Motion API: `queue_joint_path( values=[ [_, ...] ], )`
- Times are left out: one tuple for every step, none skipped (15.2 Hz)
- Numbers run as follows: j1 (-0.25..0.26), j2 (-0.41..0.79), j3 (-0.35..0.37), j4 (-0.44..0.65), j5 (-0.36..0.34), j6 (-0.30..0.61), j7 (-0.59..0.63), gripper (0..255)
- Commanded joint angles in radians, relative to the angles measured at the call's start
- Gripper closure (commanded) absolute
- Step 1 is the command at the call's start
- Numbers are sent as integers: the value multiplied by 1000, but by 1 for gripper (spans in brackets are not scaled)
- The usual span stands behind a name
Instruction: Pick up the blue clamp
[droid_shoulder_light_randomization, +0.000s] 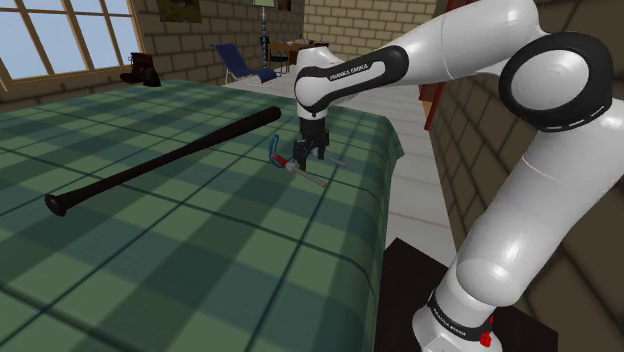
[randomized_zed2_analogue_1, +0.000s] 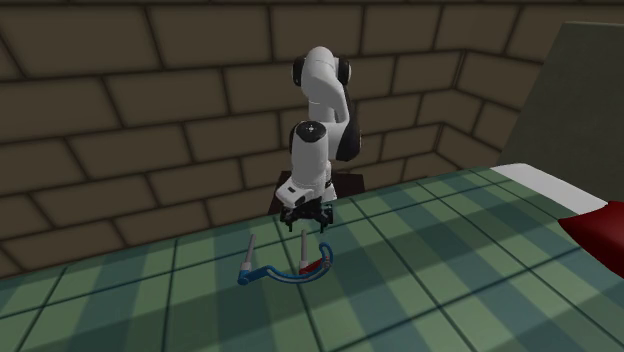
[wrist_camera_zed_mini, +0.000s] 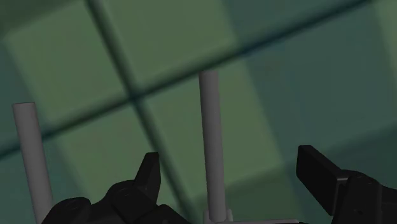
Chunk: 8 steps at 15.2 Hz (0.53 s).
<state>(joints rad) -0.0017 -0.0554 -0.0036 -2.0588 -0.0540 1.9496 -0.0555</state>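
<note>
We are stretching the white arm (droid_shoulder_light_randomization: 520, 150) across the green plaid table (droid_shoulder_light_randomization: 200, 260), elbow bent high and wrist pointing straight down. Our gripper (wrist_camera_zed_mini: 228, 159) is hovering low over the blue clamp (randomized_zed2_analogue_1: 280, 275) with its fingers spread (one grey bar is lying between them, touching neither). The clamp is lying flat near the black baseball bat's (droid_shoulder_light_randomization: 160, 165) thick end.

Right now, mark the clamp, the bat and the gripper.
blue clamp (randomized_zed2_analogue_1: 262, 275): second exterior view, its blue curved frame.
black bat (droid_shoulder_light_randomization: 170, 160): shoulder view, mid-shaft.
gripper (wrist_camera_zed_mini: 229, 164): wrist view, midway between its open fingertips.
</note>
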Motion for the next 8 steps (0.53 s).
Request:
queue_joint_path(
  values=[
    [0, 64, -1, 51, -7, 32, -15, 0],
    [0, 98, -1, 84, -10, 42, -23, 0],
    [0, 117, -1, 102, -11, 46, -27, 0],
    [-1, 120, -1, 93, -12, 59, -26, 0],
    [-1, 125, -1, 84, -12, 72, -25, 0],
    [-1, 129, -1, 76, -13, 85, -24, 0],
    [-1, 133, -1, 68, -13, 97, -24, 0],
    [-1, 138, -1, 60, -13, 110, -23, 0]
  ],
)
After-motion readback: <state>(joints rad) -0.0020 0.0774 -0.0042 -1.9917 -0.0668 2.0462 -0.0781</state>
